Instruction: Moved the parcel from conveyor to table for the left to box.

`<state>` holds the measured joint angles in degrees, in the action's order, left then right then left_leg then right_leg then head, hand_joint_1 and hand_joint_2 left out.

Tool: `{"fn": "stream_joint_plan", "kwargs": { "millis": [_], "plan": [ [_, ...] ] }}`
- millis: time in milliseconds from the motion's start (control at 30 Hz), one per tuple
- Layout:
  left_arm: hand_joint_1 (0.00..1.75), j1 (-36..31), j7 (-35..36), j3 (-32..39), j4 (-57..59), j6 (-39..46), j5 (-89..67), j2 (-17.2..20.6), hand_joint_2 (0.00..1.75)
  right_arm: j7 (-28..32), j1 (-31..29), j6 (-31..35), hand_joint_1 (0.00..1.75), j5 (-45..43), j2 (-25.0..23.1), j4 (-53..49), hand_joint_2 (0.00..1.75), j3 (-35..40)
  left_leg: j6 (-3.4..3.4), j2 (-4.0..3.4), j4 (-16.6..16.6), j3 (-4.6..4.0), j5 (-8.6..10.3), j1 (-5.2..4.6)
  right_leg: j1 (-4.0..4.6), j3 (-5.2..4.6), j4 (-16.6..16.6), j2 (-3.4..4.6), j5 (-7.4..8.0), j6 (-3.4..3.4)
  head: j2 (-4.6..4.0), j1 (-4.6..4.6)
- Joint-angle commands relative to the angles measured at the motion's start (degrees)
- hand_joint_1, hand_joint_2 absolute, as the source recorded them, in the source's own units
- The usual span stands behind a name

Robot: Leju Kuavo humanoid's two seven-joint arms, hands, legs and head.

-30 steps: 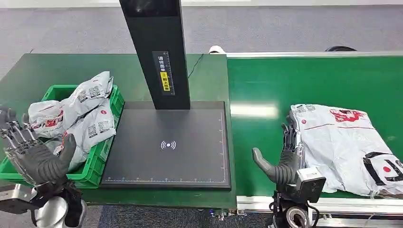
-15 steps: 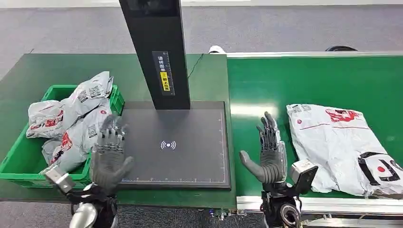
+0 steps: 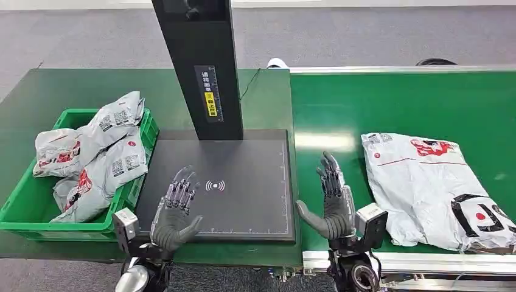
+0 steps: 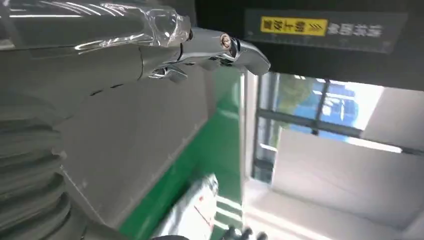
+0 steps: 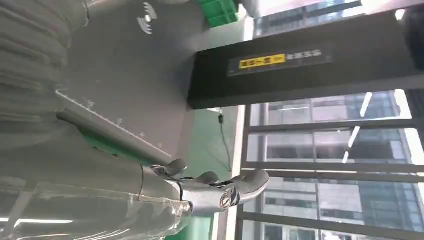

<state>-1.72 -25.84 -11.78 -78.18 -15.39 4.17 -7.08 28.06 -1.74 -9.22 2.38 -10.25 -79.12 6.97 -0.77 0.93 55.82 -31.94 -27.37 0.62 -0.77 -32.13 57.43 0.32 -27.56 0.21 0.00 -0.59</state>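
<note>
Beside the right robot hand (image 3: 333,198), on its outer side and apart from it: one grey parcel (image 3: 432,188), lying flat on the green conveyor (image 3: 389,103), printed with red and black marks. Right robot hand: raised upright over the conveyor's near edge, fingers spread and straight, thumb held out toward the scanner pad; nothing held.

Left robot hand (image 3: 174,210): over the near part of the black scanner pad (image 3: 243,164), fingers apart and extended forward, nothing held; whether it touches the pad cannot be told from above. Just to the right of its fingertips: white wireless symbol (image 3: 215,185) printed on the pad.

Outward of the left robot hand, on the dark green tabletop (image 3: 61,91): one green crate (image 3: 24,213), holding several grey parcels (image 3: 91,158) piled loosely, with printed labels and red marks showing.

Ahead of both hands, rising from the pad's far edge: black scanner column (image 3: 198,61), bearing a yellow-and-white label (image 3: 210,92). The left wrist view is soft, likely with motion blur.
</note>
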Motion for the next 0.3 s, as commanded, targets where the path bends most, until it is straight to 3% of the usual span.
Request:
{"fn": "stream_joint_plan", "kwargs": {
  "millis": [33,133,300],
  "plan": [
    [0.00,-2.60,-1.21,0.23,6.10,1.74,-5.38,0.37,1.75,-6.51,-1.66,3.03,0.00,3.62,1.70,7.00,1.75,2.90,0.02,-0.04,-0.08,0.09,0.03,0.01,0.02,0.11,-0.10,-0.04,0.04,-0.02,0.00,0.00],
    [0.00,-2.35,-1.34,2.29,4.62,2.14,-5.45,0.59,1.75,-5.42,-2.03,5.42,0.00,5.65,1.30,7.89,1.75,3.13,0.01,-0.10,-0.06,0.07,0.02,0.03,0.04,0.07,-0.09,0.04,0.05,-0.03,0.00,0.00],
    [0.00,-0.83,-0.55,2.70,3.92,1.77,-6.70,0.61,1.75,-6.34,-3.16,2.85,0.00,5.82,1.26,9.56,1.75,3.54,0.02,-0.17,-0.06,0.07,0.00,0.02,0.03,0.07,-0.08,0.10,0.05,-0.02,0.00,0.00]
  ]
}}
